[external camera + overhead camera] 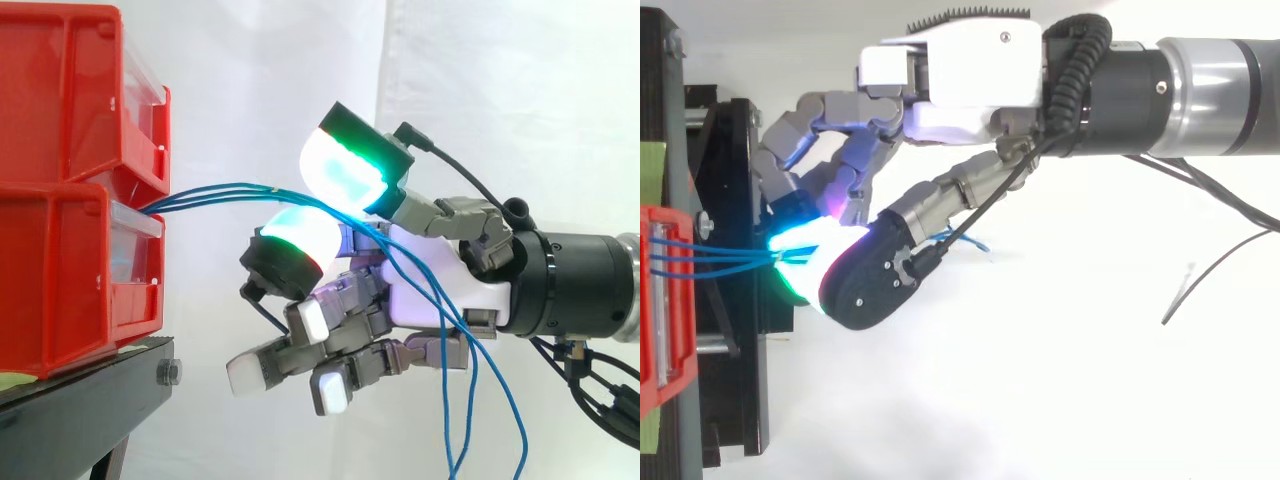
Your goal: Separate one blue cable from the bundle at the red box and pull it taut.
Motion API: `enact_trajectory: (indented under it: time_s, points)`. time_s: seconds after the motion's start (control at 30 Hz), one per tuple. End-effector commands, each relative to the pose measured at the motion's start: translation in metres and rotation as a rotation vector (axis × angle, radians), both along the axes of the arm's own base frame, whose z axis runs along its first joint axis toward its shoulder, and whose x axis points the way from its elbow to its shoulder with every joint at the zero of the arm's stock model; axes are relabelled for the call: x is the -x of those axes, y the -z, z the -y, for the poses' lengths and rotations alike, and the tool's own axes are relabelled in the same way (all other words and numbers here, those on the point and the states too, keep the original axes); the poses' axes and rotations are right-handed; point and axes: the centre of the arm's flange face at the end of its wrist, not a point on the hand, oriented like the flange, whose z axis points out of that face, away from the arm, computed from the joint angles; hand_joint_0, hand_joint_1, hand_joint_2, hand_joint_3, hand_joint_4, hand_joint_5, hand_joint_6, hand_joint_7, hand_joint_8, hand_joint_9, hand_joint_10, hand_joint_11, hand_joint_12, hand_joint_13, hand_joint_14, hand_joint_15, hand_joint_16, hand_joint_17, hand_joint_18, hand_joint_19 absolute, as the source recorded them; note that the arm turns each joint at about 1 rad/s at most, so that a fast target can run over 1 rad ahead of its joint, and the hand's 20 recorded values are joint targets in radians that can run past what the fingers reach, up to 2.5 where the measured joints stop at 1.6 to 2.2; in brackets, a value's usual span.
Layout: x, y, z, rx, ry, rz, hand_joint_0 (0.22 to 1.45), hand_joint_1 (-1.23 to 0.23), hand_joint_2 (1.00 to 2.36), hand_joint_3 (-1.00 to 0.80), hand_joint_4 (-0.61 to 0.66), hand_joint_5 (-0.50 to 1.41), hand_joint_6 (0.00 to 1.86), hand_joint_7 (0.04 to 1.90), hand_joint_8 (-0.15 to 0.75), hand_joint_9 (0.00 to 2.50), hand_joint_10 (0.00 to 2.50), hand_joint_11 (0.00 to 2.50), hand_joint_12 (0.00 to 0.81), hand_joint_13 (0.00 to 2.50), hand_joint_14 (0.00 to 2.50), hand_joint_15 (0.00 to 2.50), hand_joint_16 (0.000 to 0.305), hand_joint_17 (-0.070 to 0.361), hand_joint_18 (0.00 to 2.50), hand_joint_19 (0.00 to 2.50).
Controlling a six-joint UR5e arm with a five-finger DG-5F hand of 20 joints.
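Where blue cables [215,192] leave red box [60,290], pinched between fingers [345,165]

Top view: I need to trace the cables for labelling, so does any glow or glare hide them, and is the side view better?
Top view: on the grey robot hand, the glowing cyan-green fingertip pads wash out the thin blue cables where they converge. Side view: the cables run plainly against the white curtain, glow kept to the pads, no hard shadows.
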Motion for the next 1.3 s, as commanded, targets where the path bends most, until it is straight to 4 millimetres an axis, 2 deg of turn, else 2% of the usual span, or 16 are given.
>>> enact_trajectory:
  time_s: [0.0, 0.17, 0.27, 0.37, 0.47, 0.5, 0.57, 0.7, 0.87, 1.03, 1.27]
  points:
    - [-0.0007, -0.0029, 0.0028, 0.002, -0.003, 0.006, 0.64, -0.75, 1.01, -0.39, 0.04, -0.11, 0.84, 1.25, 0.354, 1.03, 0.02, 0.71, 0.388, 0.65, 0.01, 0.36, 0.048, 0.108, 0.85, 0.63]
    - [0.0009, -0.0012, 0.0052, 0.002, 0.0, -0.005, 0.68, -0.87, 1.01, -0.39, 0.06, -0.13, 0.85, 1.26, 0.346, 0.98, 0.02, 0.71, 0.392, 0.63, 0.01, 0.35, 0.049, 0.11, 0.83, 0.61]
    - [0.0002, -0.0024, 0.0052, 0.002, 0.0, 0.001, 0.74, -0.92, 1.0, -0.5, 0.01, -0.14, 0.86, 1.26, 0.341, 0.96, 0.02, 0.71, 0.389, 0.62, 0.01, 0.34, 0.048, 0.109, 0.82, 0.59]
    - [0.0001, -0.0019, 0.004, 0.002, -0.001, 0.001, 0.77, -0.94, 1.0, -0.5, -0.02, -0.15, 0.87, 1.23, 0.333, 0.95, 0.02, 0.72, 0.385, 0.6, 0.01, 0.34, 0.048, 0.108, 0.81, 0.57]
    - [0.0006, -0.0015, 0.0052, 0.002, 0.0, -0.002, 0.76, -0.95, 1.0, -0.5, 0.01, -0.15, 0.88, 1.21, 0.333, 0.95, 0.02, 0.73, 0.384, 0.61, 0.01, 0.33, 0.048, 0.107, 0.81, 0.57]
    - [0.0004, -0.0021, 0.0052, 0.002, 0.0, -0.002, 0.72, -0.95, 1.0, -0.5, 0.04, -0.14, 0.88, 1.21, 0.335, 0.96, 0.02, 0.73, 0.382, 0.61, 0.01, 0.33, 0.047, 0.107, 0.81, 0.58]
    - [0.0007, -0.0012, 0.004, 0.002, -0.001, -0.005, 0.66, -0.92, 1.0, -0.5, 0.08, -0.13, 0.88, 1.22, 0.345, 0.99, 0.02, 0.73, 0.383, 0.62, 0.01, 0.34, 0.047, 0.106, 0.82, 0.59]
    - [0.0006, -0.0015, 0.0052, 0.002, 0.0, -0.002, 0.52, -0.83, 1.0, -0.5, 0.09, -0.13, 0.87, 1.18, 0.363, 1.02, 0.02, 0.72, 0.399, 0.64, 0.01, 0.34, 0.051, 0.114, 0.86, 0.59]
    - [0.0008, -0.0014, 0.0052, 0.001, 0.0, -0.004, 0.45, -0.77, 1.0, -0.5, 0.11, -0.13, 0.81, 1.15, 0.374, 0.99, 0.02, 0.69, 0.433, 0.65, 0.01, 0.35, 0.057, 0.129, 0.89, 0.59]
    - [0.0006, -0.0014, 0.0039, 0.001, -0.003, -0.004, 0.44, -0.78, 1.0, -0.5, 0.12, -0.14, 0.8, 1.15, 0.376, 0.98, 0.02, 0.7, 0.44, 0.64, 0.01, 0.35, 0.059, 0.133, 0.88, 0.59]
    - [0.0008, -0.0014, 0.0049, 0.001, -0.003, -0.004, 0.6, -0.65, 1.0, -0.5, 0.08, -0.13, 0.78, 1.18, 0.347, 0.98, 0.02, 0.7, 0.395, 0.62, 0.01, 0.36, 0.049, 0.111, 0.82, 0.65]
